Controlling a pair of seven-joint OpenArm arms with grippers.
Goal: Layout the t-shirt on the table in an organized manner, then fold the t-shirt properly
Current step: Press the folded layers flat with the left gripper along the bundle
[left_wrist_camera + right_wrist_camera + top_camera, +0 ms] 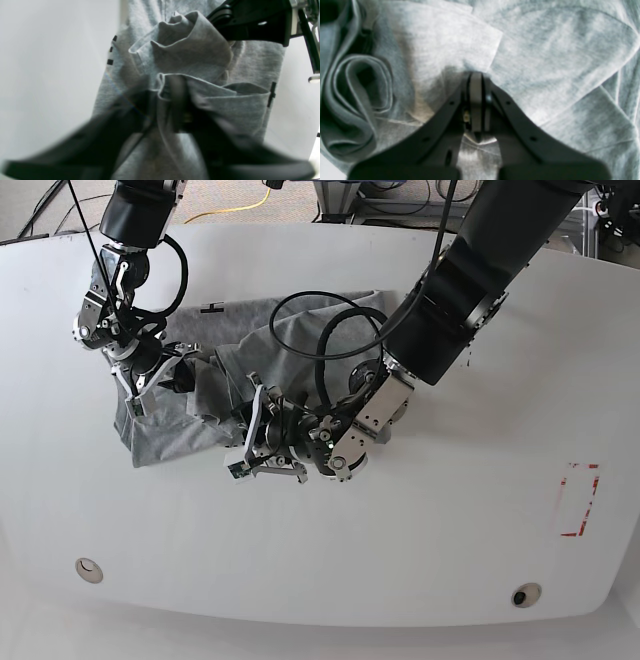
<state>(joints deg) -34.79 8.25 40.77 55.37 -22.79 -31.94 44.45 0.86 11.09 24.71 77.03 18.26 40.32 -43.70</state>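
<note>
The heather-grey t-shirt (240, 340) lies crumpled on the white table (420, 530), bunched at centre-left with a bit of black lettering showing at its far edge. My left gripper (258, 430) is at the shirt's near edge. In the left wrist view its fingers (161, 100) are blurred and stand apart, with a folded hem of the t-shirt (200, 57) lying in the gap. My right gripper (140, 390) is at the shirt's left end. Its fingers (476, 75) are pressed together, and creases in the cloth (557, 50) run out from the tip.
A red tape rectangle (580, 500) marks the table at the right. Two round grommets (88, 570) (526, 593) sit near the front edge. Black cables loop from the left arm over the shirt (330, 340). The right arm's black body (250, 22) shows above the cloth.
</note>
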